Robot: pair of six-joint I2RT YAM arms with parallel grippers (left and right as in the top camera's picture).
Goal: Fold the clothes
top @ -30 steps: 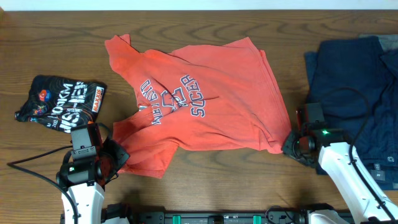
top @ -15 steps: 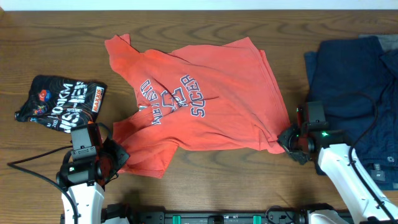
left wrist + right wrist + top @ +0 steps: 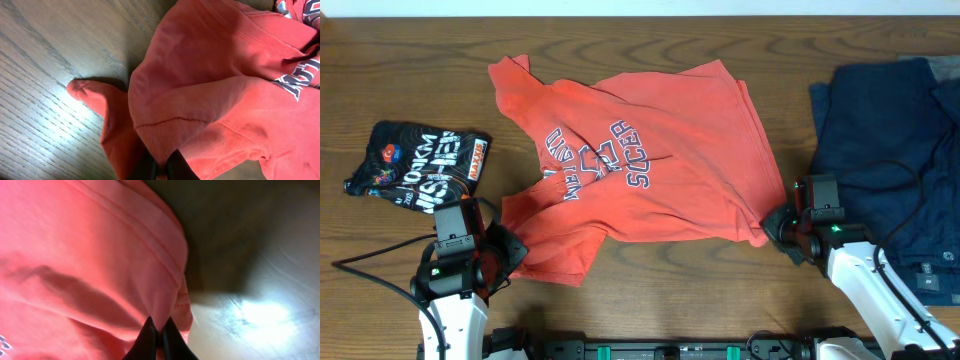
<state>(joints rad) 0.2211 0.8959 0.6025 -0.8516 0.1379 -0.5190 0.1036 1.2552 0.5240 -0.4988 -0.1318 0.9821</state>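
Observation:
The coral-red T-shirt [image 3: 650, 165] lies crumpled on the wooden table, its navy-and-white lettering facing up. My left gripper [image 3: 505, 250] is shut on its front-left corner; in the left wrist view the fingers [image 3: 181, 167] pinch a ribbed hem of the shirt [image 3: 215, 75]. My right gripper [image 3: 775, 225] is shut on the shirt's front-right corner; in the right wrist view the dark fingertips [image 3: 148, 336] clamp the hem of the shirt [image 3: 90, 255]. A black graphic-print shirt [image 3: 415, 165] lies at the left. Dark navy garments [image 3: 890, 140] lie at the right.
The bare wooden table [image 3: 680, 290] shows between the two arms at the front. The navy pile lies just right of my right arm, under its cable. The black shirt lies just behind my left arm.
My right gripper has moved left and slightly forward, pushing the shirt's right corner inward. The left gripper has stayed put.

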